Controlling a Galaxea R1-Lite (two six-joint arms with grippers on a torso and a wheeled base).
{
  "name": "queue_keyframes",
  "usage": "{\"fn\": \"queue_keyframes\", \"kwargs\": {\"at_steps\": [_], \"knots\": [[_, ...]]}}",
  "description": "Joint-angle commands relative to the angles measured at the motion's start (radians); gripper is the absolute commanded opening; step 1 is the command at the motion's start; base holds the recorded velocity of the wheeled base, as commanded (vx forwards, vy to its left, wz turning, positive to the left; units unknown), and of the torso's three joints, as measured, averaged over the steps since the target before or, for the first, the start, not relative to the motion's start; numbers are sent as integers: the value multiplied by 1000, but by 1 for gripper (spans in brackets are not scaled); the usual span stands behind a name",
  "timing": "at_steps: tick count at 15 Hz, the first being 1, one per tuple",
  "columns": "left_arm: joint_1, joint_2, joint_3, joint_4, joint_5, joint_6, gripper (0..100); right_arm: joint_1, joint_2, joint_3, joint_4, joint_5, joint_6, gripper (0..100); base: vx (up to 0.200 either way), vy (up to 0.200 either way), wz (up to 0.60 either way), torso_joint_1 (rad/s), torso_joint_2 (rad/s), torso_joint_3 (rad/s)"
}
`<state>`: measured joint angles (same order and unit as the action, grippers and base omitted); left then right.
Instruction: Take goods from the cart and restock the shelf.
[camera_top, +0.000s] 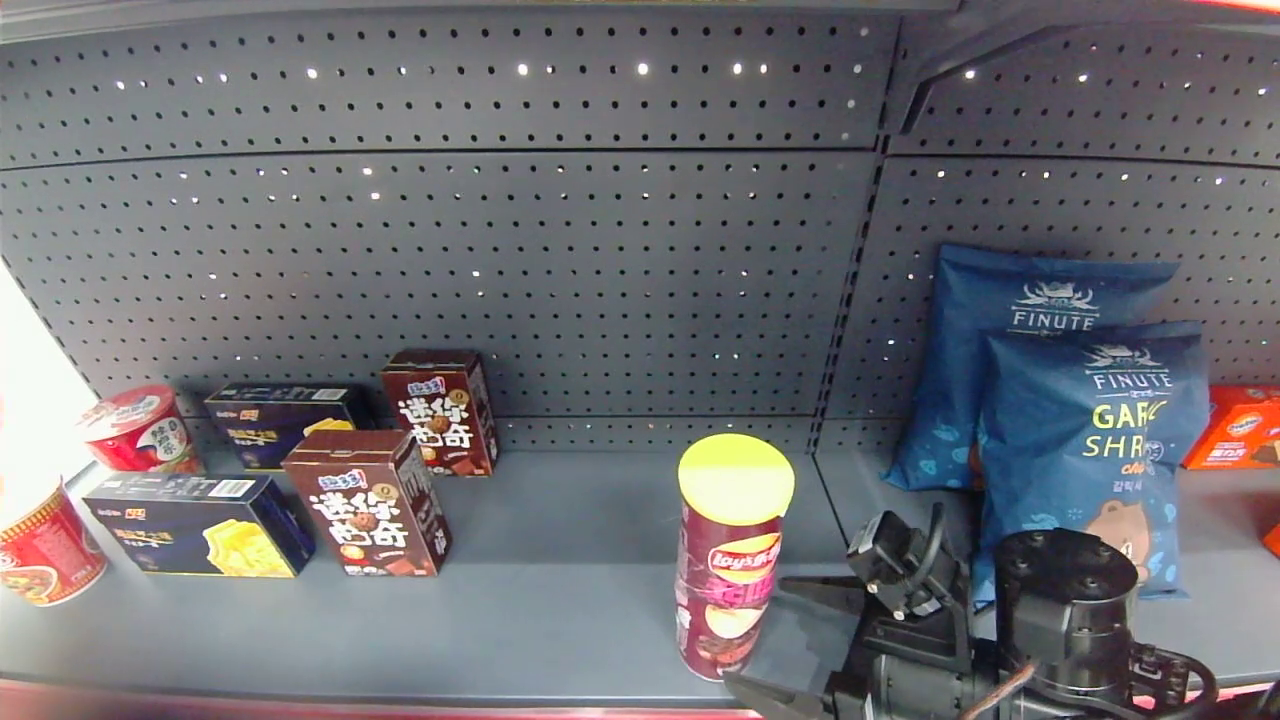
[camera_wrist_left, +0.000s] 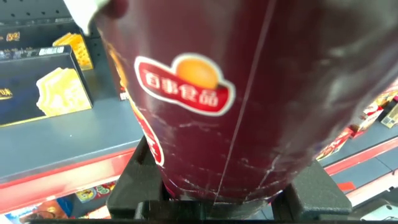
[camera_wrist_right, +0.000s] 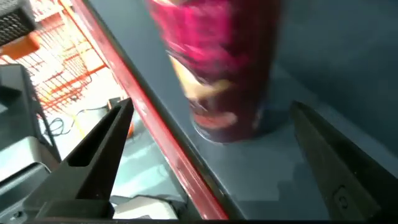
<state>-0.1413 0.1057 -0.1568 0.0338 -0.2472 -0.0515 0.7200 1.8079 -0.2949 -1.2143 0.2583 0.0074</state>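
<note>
On the shelf, two brown boxes carry large white Chinese characters. Two dark blue boxes carry small yellow lettering, the nearer also a white barcode sticker, and the print on two red cups is too small to read. A dark red can shows a round red-and-yellow logo, and a second can, seen close up, shows a red oval label with white Chinese characters under an orange disc. Two blue bags bear a white crest above white capitals, the front one with added yellow and white words.
</note>
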Motion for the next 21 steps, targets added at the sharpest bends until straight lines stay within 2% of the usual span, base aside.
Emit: {"fn": "queue_keyframes", "kwargs": {"at_steps": [1,2,4,5,6,7,9,11,12,13,15,16,17,18,19,20,21], "knots": [[0,46,-96,0,-7,4,0,-34,-44,22,1,-4,0,100,0,0,0,0,0,0],[-8,121,-164,-2,-14,5,0,-44,-84,30,10,-30,0,100,0,0,0,0,0,0],[-58,281,-290,-3,-92,7,0,-48,-171,60,50,-88,2,100,0,0,0,0,0,0],[-80,393,-351,-8,-152,22,0,-54,-231,86,107,-99,0,100,0,0,0,0,0,0],[-83,433,-366,-12,-170,35,0,-57,-243,92,122,-100,-3,100,0,0,0,0,0,0],[-87,552,-425,-11,-219,64,0,-56,-252,106,136,-126,-6,100,0,0,0,0,0,0],[-96,703,-491,-17,-231,67,0,-53,-265,106,154,-175,-7,100,0,0,0,0,0,0],[-143,876,-553,-43,-273,64,0,-51,-282,112,199,-198,-6,100,0,0,0,0,0,0],[-141,890,-560,-45,-277,64,0,-51,-282,112,199,-202,-6,100,0,0,0,0,0,0],[-144,1005,-590,-48,-307,71,0,-57,-282,114,199,-206,-6,100,0,0,0,0,0,0],[-149,1075,-604,-74,-307,98,0,-62,-278,112,199,-205,-4,100,0,0,0,0,0,0],[-149,1198,-595,-184,-299,186,0,-62,-271,108,199,-202,-3,100,0,0,0,0,0,0],[-149,1266,-590,-269,-290,217,0,-62,-266,103,199,-200,-3,100,0,0,0,0,0,0],[-158,1318,-592,-331,-256,219,0,-62,-265,100,199,-200,-1,100,0,0,0,0,0,0],[-205,1382,-601,-407,-195,208,0,-67,-265,100,199,-198,-1,100,0,0,0,0,0,0],[-239,1428,-616,-460,-168,188,0,-68,-265,100,199,-198,0,100,0,0,0,0,0,0],[-253,1453,-632,-468,-165,182,0,-68,-265,100,199,-198,0,100,0,0,0,0,0,0]]}}
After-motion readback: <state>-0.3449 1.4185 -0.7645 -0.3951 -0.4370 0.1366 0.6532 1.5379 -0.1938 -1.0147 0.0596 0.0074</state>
